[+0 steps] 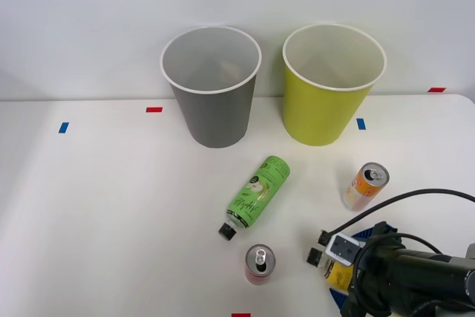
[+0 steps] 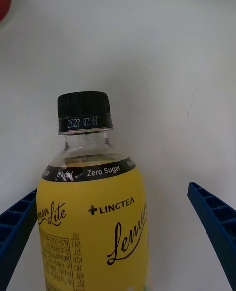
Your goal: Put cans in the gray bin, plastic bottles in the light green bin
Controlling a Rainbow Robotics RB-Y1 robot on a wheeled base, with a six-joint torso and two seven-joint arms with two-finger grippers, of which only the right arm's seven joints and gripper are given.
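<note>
Gray bin (image 1: 215, 109) and green bin (image 1: 326, 105) stand side by side, nothing visible inside, while the right gripper (image 2: 118, 232), jaws wide, straddles the yellow bottle (image 2: 93, 222) lying on the table (image 1: 111, 206), its black cap and "Lemon" label legible from the wrist.

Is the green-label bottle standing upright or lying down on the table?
Lying down. The green-label bottle rests on its side on the table, black cap pointing toward the robot, base pointing toward the bins.
</note>
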